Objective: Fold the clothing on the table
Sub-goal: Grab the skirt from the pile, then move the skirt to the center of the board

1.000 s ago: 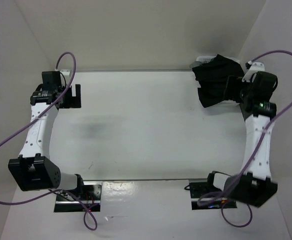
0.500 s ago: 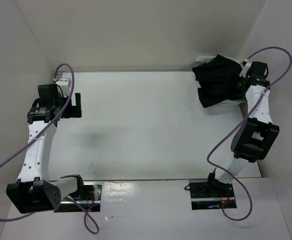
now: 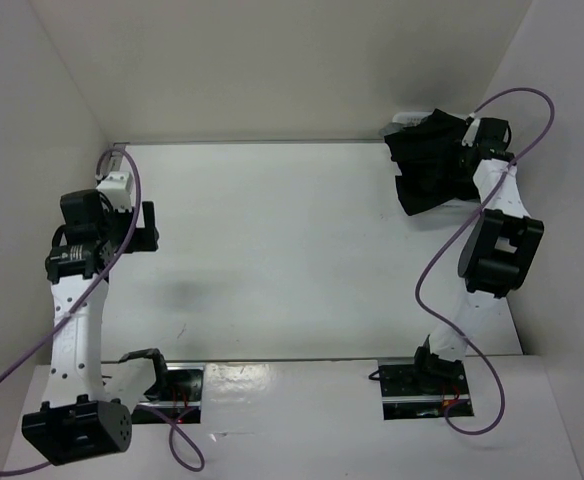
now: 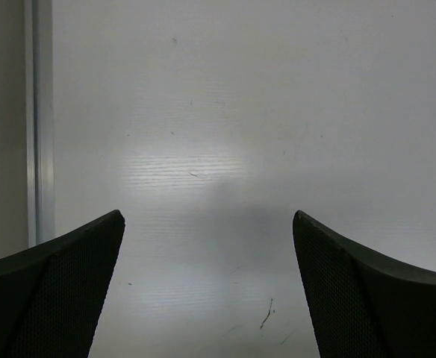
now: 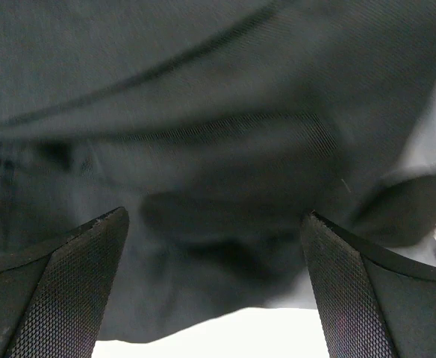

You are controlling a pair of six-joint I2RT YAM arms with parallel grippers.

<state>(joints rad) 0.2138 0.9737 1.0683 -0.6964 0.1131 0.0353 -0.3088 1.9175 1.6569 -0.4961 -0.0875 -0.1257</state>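
The clothing (image 3: 427, 168) is a crumpled black fabric heap at the table's (image 3: 282, 270) far right corner. My right gripper (image 3: 456, 160) reaches toward its right side. In the right wrist view the dark cloth (image 5: 218, 112) fills almost the whole frame, and the right gripper (image 5: 214, 216) is open with the fabric just ahead of its fingertips, nothing pinched. My left gripper (image 3: 148, 226) hangs open over bare table at the left side. The left wrist view shows the left gripper (image 4: 207, 216) with only white tabletop (image 4: 240, 112) between its fingers.
A white object (image 3: 405, 118) pokes out from under the clothing's far edge. A grey rail (image 4: 39, 112) runs along the table's far edge, close to my left gripper. White walls enclose the table on the left, the far side and the right. Purple cables loop off both arms.
My right arm has lowered its gripper toward the clothing at the far corner. My left gripper has drawn back toward the near side. Both stayed open.
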